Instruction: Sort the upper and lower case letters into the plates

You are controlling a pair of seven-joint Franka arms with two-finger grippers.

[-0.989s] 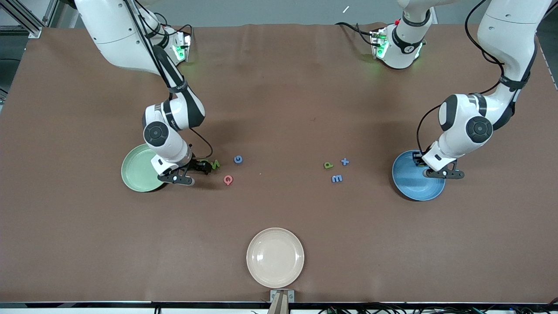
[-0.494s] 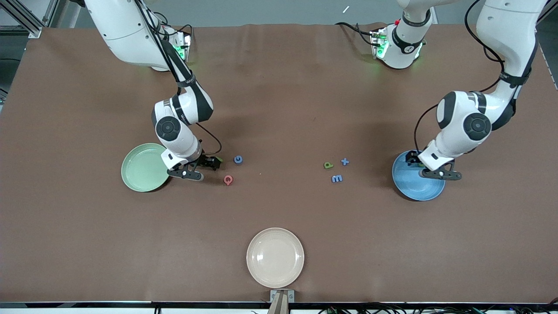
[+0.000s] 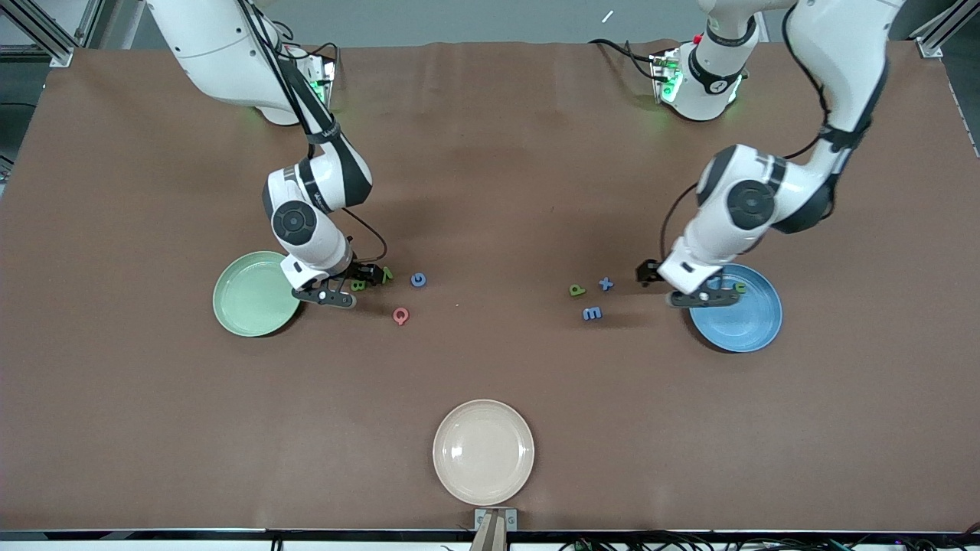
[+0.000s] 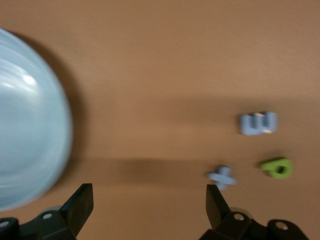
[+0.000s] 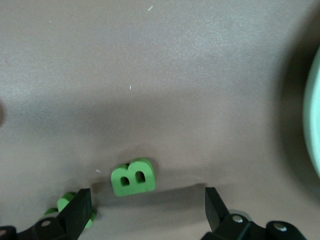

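Right pincer is low over the bench just beside the mint plate, jaws wide apart and holding nothing; its wrist view shows a green B lying flat between the fingers, with another green letter partly hidden by one of them. Left pincer sits over the bench at the rim of the blue plate, toward the letters, also spread wide and empty; a small green letter lies in that plate. Loose on the bench between the plates: blue G, red Q, green p, blue x, blue m. Cream plate sits nearest the front camera and holds nothing. Handling call: the letters look like small, thick foam or plastic pieces, so light and fairly stiff, not fragile, but easy to nudge or flick sideways. Come straight down and pinch across the outer flat edges. For B, grip across its straight back and bulges rather than through the holes. Light squeeze should do; plates look rigid and slick, so release low.
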